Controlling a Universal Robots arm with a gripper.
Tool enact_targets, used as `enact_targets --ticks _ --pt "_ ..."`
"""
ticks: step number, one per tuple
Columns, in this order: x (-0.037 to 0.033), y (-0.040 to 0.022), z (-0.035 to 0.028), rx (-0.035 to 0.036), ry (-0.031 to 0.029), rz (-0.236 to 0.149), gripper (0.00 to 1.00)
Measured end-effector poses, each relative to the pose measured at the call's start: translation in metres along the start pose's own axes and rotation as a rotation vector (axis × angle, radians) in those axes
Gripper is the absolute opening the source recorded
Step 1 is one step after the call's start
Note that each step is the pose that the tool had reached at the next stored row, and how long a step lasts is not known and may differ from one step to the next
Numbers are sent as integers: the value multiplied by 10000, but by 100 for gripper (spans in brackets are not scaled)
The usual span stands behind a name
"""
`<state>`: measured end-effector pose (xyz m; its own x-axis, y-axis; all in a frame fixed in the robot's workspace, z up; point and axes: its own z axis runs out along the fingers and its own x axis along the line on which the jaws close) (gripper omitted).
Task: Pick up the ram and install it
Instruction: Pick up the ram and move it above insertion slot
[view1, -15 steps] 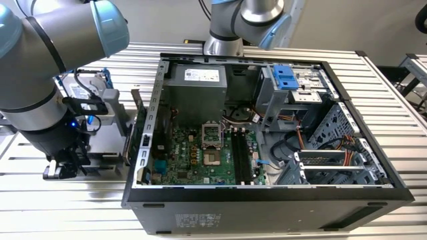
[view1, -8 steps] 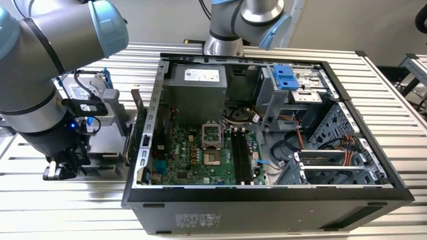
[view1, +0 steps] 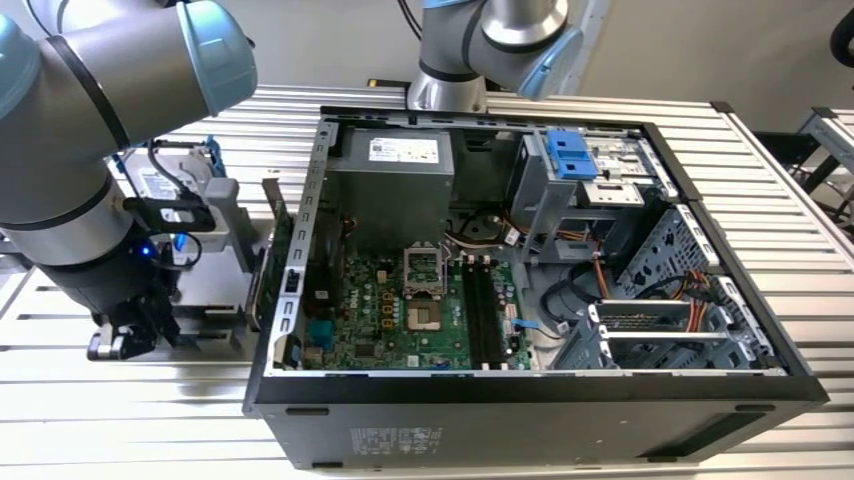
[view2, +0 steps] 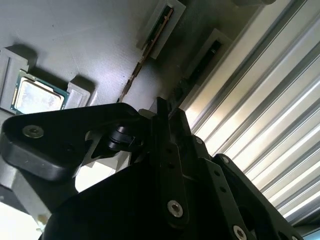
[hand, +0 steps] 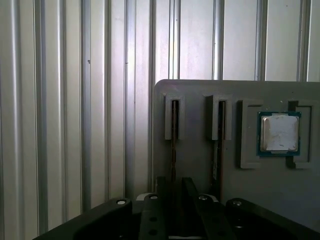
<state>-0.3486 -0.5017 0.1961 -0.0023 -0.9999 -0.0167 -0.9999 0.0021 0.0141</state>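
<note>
1. Now, your claw (view1: 127, 340) hangs low over the bench (view1: 80, 420) at the exterior view's left, just beside the open computer case (view1: 534, 400).
2. In the first wrist view, the ram (hand: 173, 145) stands on edge in a slot of the grey holder (hand: 200, 92), and its near end runs in under the claw.
3. The claw is open, and does not grip the ram.
4. A second stick (hand: 216, 150) stands in the neighbouring slot, with a square silver processor chip (hand: 279, 132) in a recess beside it.
5. The black motherboard slots (view1: 481, 310) lie inside the case, well apart from the ram.
</note>
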Motion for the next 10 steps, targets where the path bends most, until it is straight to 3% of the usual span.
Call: enact_targets --ticks 8,9,10 --pt "0 0 0 -1 -1 0 100" --pt "0 0 0 0 -2 0 0" --pt "0 0 0 0 -2 1 0"
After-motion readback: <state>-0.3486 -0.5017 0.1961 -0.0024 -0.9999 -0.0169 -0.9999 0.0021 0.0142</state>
